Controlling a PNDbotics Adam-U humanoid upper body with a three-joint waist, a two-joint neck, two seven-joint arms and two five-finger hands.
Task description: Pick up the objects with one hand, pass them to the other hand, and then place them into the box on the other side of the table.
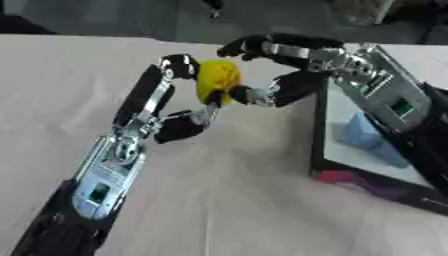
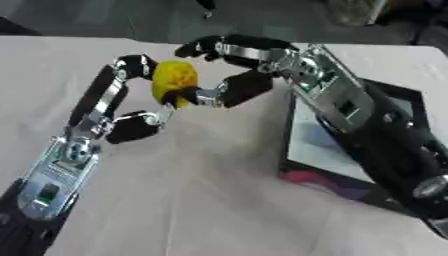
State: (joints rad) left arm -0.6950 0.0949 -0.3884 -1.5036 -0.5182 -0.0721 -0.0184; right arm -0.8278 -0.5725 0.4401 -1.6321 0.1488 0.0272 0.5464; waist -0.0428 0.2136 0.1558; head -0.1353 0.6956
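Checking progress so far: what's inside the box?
A pale blue object lies on the white floor of the box; the right hand and its forearm cover the rest.

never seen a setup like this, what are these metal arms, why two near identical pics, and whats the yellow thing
These are the two arms of a humanoid robot that a person drives. Both pictures come from a stereo camera in its head, looking down at a table: one per eye, same moment. The left hand comes in from the lower left and the right hand from the right. Between them, above the table, is a yellow object. The left hand holds it and the fingers of the right hand are still open around it, which looks like a handover. The box at the right holds something blue.
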